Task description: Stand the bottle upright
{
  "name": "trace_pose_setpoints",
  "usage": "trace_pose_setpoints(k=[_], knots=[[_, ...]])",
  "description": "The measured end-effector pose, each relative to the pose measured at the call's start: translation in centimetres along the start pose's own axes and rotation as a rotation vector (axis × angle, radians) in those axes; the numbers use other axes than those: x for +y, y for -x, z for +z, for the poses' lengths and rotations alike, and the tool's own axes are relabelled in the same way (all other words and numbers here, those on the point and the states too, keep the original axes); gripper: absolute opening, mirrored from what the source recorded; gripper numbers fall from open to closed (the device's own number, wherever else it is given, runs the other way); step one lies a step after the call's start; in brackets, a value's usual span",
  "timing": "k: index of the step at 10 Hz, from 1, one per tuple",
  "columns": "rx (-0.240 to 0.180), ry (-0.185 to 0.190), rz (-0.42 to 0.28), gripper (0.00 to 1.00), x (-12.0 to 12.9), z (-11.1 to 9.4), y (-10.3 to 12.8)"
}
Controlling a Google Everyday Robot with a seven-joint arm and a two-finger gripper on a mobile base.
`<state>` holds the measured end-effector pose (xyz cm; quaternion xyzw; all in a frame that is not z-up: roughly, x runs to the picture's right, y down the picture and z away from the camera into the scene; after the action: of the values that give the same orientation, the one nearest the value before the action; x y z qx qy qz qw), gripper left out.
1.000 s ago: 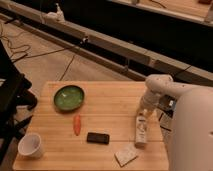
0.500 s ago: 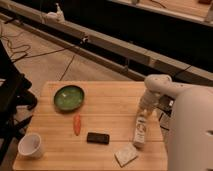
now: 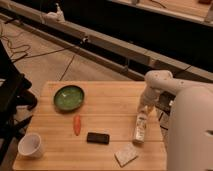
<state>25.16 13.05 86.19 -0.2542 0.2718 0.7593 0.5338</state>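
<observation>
Claw pressed together at the cap end of the slim pale bottle; flat sponge and black phone near it on the wooden table

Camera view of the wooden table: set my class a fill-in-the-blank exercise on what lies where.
1. The bowl on the table is ____ in colour.
2. The gripper, shut, is at the far end of the bottle, which lies near the table's ____ edge in the view.
3. Between the orange carrot and the bottle lies a black ____.
4. A white ____ stands at the table's near left corner.
Missing words: green; right; phone; cup.
</observation>
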Motion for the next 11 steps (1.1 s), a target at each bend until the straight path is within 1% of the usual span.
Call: trace_pose_setpoints(k=[1, 4, 5, 6, 7, 8, 9, 11], knots=[[-0.021, -0.001, 0.005, 0.0, 0.0, -0.9, 0.7], [-0.108, -0.005, 0.053, 0.0, -0.3, -4.6, 3.5], [-0.126, -0.003, 0.066, 0.0, -0.3, -5.4, 4.1], [-0.149, 0.007, 0.083, 0.0, 0.0, -6.6, 4.9], [-0.163, 0.024, 0.095, 0.0, 0.4, -7.4, 5.3], [-0.18, 0.069, 0.114, 0.0, 1.3, -8.8, 6.0], [-0.194, 0.122, 0.128, 0.0, 2.2, -10.0, 6.4], [-0.217, 0.197, 0.131, 0.0, 3.5, -12.0, 6.8]])
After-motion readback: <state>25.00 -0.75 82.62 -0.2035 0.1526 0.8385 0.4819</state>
